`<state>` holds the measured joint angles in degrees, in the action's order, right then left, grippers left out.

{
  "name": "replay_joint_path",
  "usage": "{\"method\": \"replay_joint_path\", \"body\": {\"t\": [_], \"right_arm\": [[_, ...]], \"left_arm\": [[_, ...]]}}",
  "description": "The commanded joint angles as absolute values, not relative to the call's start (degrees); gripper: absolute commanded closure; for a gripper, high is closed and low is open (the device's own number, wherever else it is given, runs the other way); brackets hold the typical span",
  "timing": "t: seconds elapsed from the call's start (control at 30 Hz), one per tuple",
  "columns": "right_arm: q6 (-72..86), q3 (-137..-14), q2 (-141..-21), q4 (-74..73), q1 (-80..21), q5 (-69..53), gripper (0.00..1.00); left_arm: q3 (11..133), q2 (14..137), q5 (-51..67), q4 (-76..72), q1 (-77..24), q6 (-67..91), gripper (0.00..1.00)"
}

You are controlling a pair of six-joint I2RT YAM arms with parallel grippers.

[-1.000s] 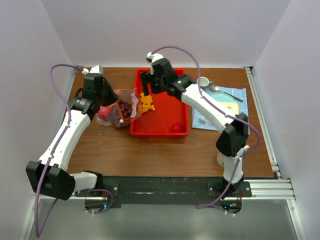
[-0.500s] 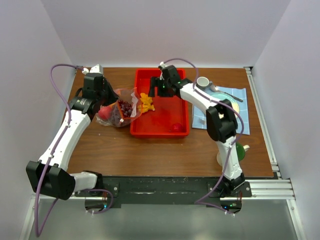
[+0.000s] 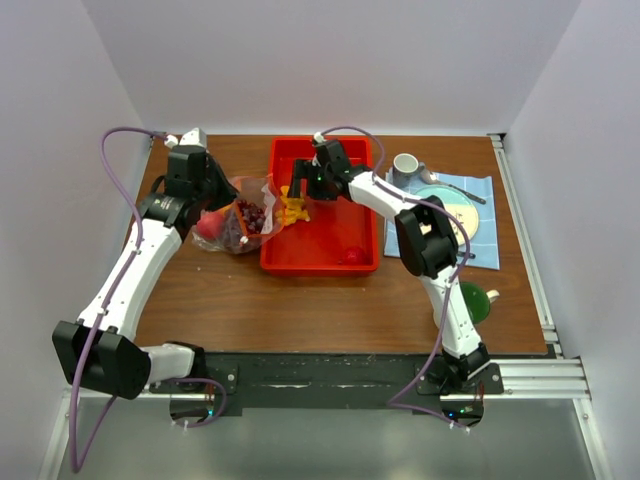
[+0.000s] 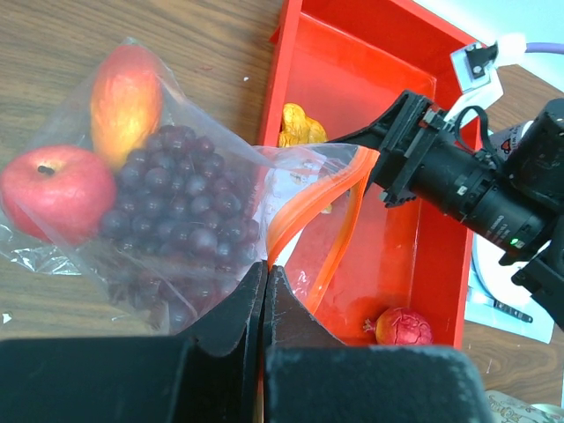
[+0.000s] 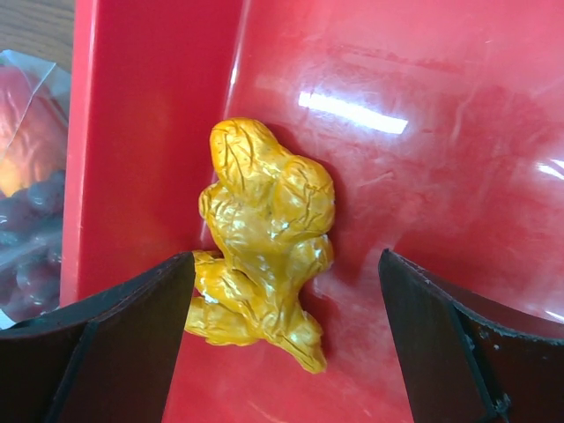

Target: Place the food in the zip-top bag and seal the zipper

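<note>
left gripper [image 4: 263,275]: pinched tight on the bag [image 4: 291,167] edge, at the orange zipper [image 4: 304,207]
right gripper [image 5: 286,257]: wide, one finger either side of the yellow cluster [image 5: 264,229]
bag: on table just left of red tray [image 4: 423,256], mouth open toward tray
in bag: grapes [image 4: 176,198], apple [image 4: 48,189], orange-red fruit [image 4: 123,92]
yellow cluster: in tray, by left wall
red fruit [image 4: 403,326]: in tray, near end

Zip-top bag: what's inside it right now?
Inside the zip-top bag: a dark purple grape bunch, a round red fruit and an orange-red fruit. Anything beneath the grapes is covered.
</note>
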<state>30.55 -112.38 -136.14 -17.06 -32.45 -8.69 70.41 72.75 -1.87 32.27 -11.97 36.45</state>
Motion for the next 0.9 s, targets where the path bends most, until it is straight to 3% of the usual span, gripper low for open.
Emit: {"method": "replay_joint_path", "body": {"t": [0.0, 0.57, 0.87], "right_arm": [[33.31, -111.45, -136.84, -13.63, -33.4, -10.46, 0.13], [39.46, -109.08, -136.15, -7.56, -34.01, -19.85, 0.28], [40.34, -109.25, -135.96, -6.77, -34.01, -22.06, 0.26]], "left_arm": [[71.28, 72.95, -1.23, 28.56, -11.43, 37.18, 1.0], [71.02, 72.95, -0.7, 28.04, -11.43, 37.44, 1.0], [70.66, 72.77, -0.44, 27.77, -11.43, 37.53, 1.0]]}}
